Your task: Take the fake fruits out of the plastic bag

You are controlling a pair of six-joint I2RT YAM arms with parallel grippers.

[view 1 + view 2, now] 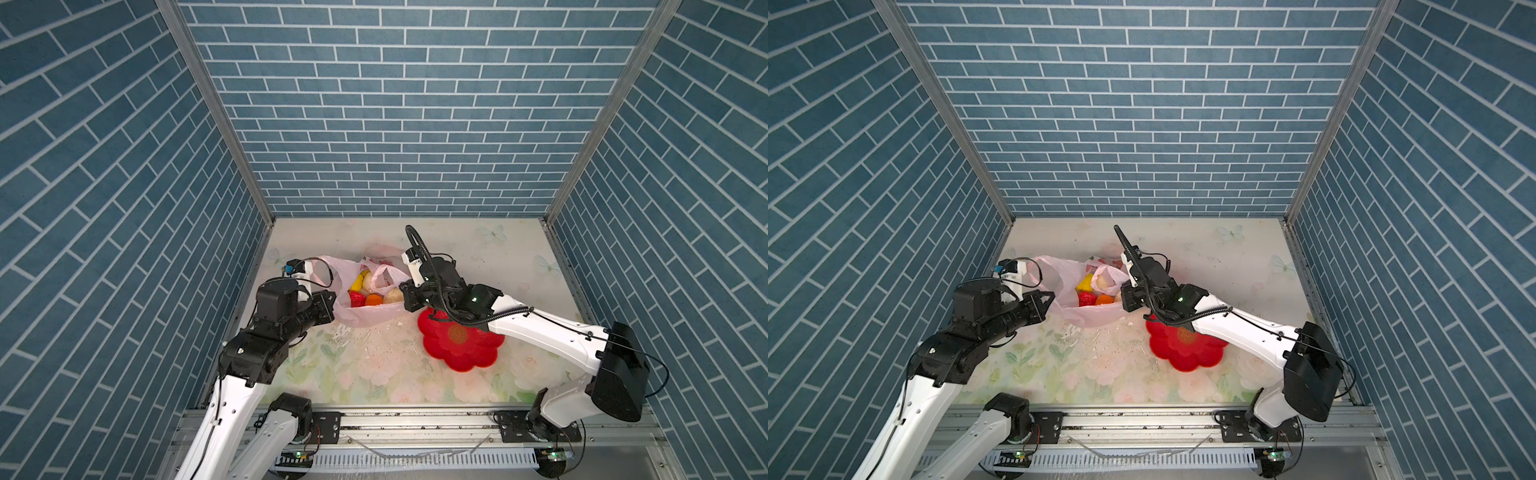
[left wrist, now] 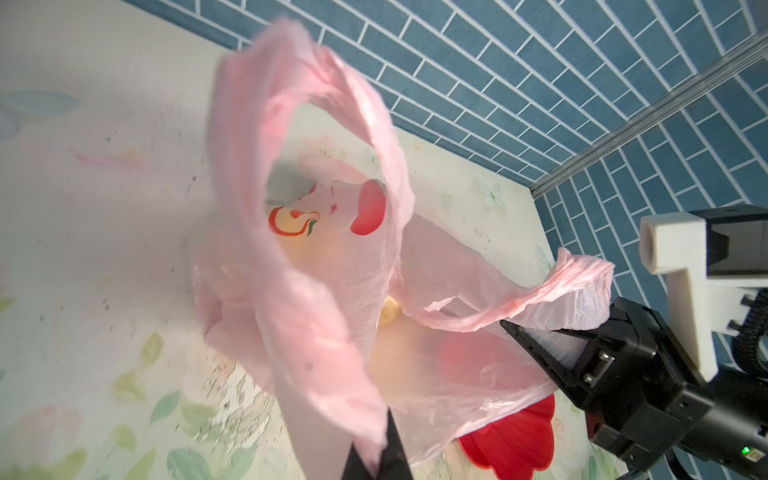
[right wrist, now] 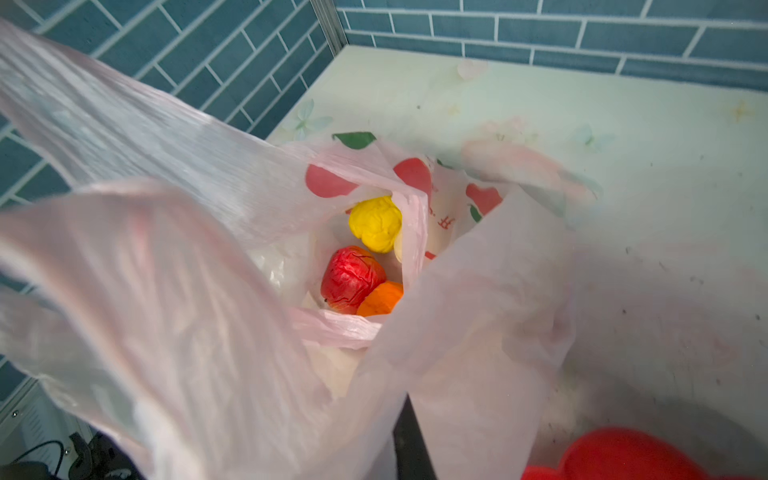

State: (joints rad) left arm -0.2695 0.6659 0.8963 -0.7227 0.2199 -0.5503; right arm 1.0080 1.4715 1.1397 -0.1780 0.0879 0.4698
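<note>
The left claw (image 1: pixel 331 300) is closed on the left rim of the plastic bag (image 1: pixel 365 318); the right claw (image 1: pixel 404 293) is closed on its right handle. The bag sits mouth-open toward the left edge of the desk (image 1: pixel 478 257), with the fake fruits (image 1: pixel 368 293) inside it.

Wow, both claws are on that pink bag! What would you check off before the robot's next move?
1. Left gripper shut on plastic bag: ok.
2. Right gripper shut on bag handle: ok.
3. Bag mouth held open: ok.
4. Yellow fruit, red fruit, orange fruit visible inside: ok.
5. A gripper free to pick: not ok.
6. Red dish empty: cannot tell, right arm covers part.
</note>
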